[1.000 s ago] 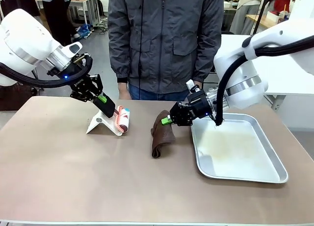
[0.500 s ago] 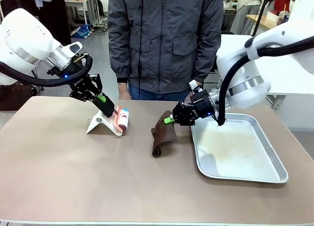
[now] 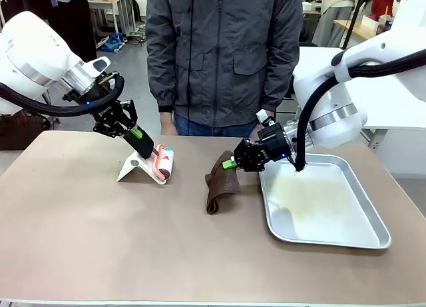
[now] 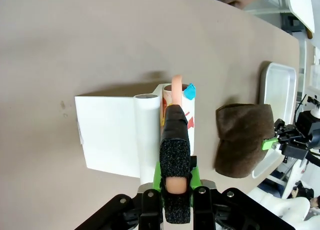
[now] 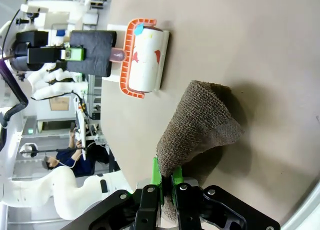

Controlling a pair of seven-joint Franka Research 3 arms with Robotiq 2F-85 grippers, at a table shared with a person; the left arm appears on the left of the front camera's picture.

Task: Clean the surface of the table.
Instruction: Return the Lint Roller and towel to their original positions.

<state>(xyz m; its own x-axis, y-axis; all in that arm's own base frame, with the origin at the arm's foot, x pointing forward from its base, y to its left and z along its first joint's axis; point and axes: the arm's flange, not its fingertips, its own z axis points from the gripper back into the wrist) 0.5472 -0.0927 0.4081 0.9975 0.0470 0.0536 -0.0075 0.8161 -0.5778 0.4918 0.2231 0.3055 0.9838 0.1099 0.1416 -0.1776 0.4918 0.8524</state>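
— Bench (image 3: 100,240)?
— Broad and rectangular, matte brownish-taupe top, thin pale edge, spanning nearly the whole front view. Smooth, bare along the near side.

— On it?
— Brown cloth (image 3: 221,182) near the middle: coarse, nubbly weave, folded over on itself, far end lifted off the bench, near end resting on it. Just right of it, a shallow silver metal tray (image 3: 373,230) with rounded corners, faintly smeared inside. To the left, a lint roller (image 3: 164,162): white cylinder with red marks, orange-pink frame and handle, a small blue tab at one end. Sits against a white folded-card stand (image 3: 132,168) with a rolled tube at its crease.

— Left gripper (image 4: 176,140)?
— Jaws clenched on the lint roller's pink handle; black textured pad on top, green pads flanking, the rounded handle end poking out between them in the left wrist view. Angled down from the upper left in the front view.

— Right gripper (image 5: 167,176)?
— Jaws pinching the raised edge of the brown cloth, green pads pressed together on the fabric. Reaches in leftward over the tray's far left corner. Cloth drapes from the pinch, casting a soft shadow on the bench.

— Behind the bench?
— Person (image 3: 225,54) in a grey zipped jacket with chest pockets, standing at the far edge, between the arms. One hand (image 3: 169,126) hanging just beyond the far rim.
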